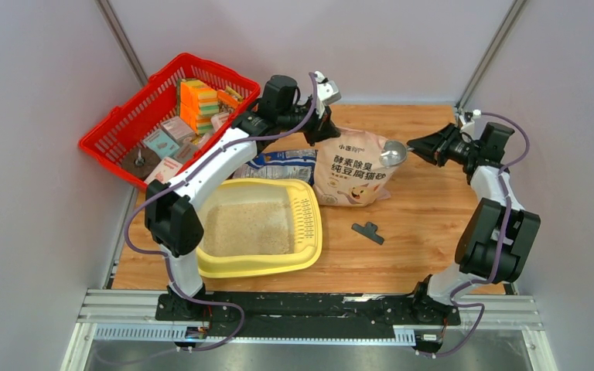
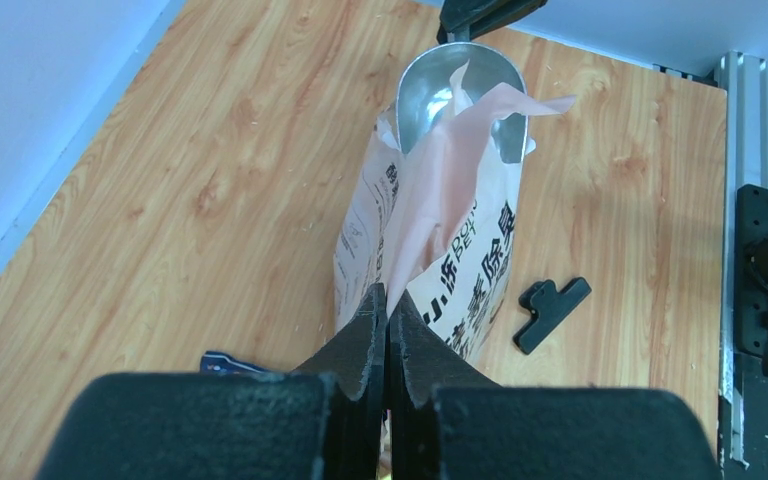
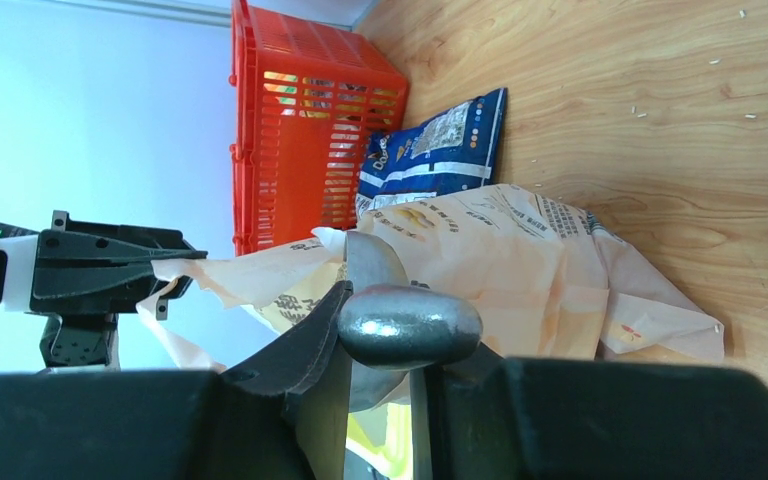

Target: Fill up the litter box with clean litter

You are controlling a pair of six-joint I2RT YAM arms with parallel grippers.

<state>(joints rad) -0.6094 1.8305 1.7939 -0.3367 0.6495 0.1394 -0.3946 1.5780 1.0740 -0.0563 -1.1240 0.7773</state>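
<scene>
Litter box (image 1: 310, 246) sits on the bench (image 1: 433, 224) at the near left, long side running left to right and its slotted strip on the right-hand end, the end closest to the tan bag (image 1: 356, 176). A layer of clean litter (image 1: 247, 229) already covers its floor.

The left gripper (image 2: 388, 300) is pressed together on the bag's torn top edge and holds the mouth up. The right gripper (image 1: 416, 146) is clamped on the handle of a metal scoop (image 2: 435, 95), whose bowl is at the bag's mouth and looks empty. The scoop's long axis lies across the bench, handle to the right and bowl to the left.

From the scoop, the box lies to the left and nearer the arm bases, with the bag between them. A loaded scoop would probably have to travel over or around the bag to the slotted end. The left arm is nearer the box but is occupied with the bag.

Large dark characters on the bag read 酵素除臭 and 纯豆腐猫砂, above a cartoon animal. Smaller print at its top and the print on the blue-and-white bag (image 1: 282, 165) are too small to read.
</scene>
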